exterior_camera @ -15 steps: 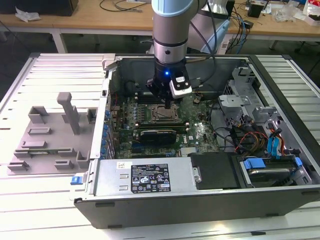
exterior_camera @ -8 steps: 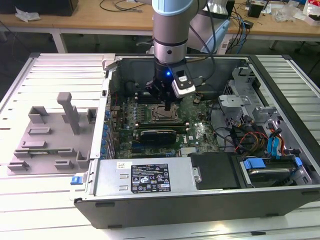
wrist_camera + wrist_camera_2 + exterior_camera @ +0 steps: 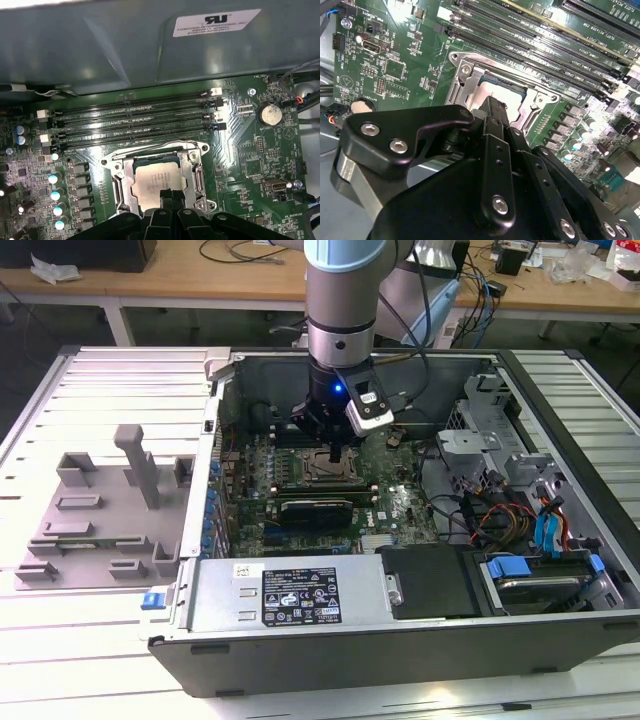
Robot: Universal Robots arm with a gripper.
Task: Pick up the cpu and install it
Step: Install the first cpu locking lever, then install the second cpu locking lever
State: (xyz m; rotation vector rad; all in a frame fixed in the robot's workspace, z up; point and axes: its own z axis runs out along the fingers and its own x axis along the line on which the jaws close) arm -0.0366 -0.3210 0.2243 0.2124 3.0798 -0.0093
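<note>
Resting in socket frame (image 3: 195,172): cpu (image 3: 157,181) | hand (image 3: 171,196) above, gripper shut, empty | print unreadable

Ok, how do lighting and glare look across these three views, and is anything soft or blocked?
Exterior view: even room light, a blue lamp glowing on the end effector. First wrist view: the cpu sharp, soft glare on the grey case wall. Second wrist view: the dark end effector looms close, covering much of the cpu.
</note>
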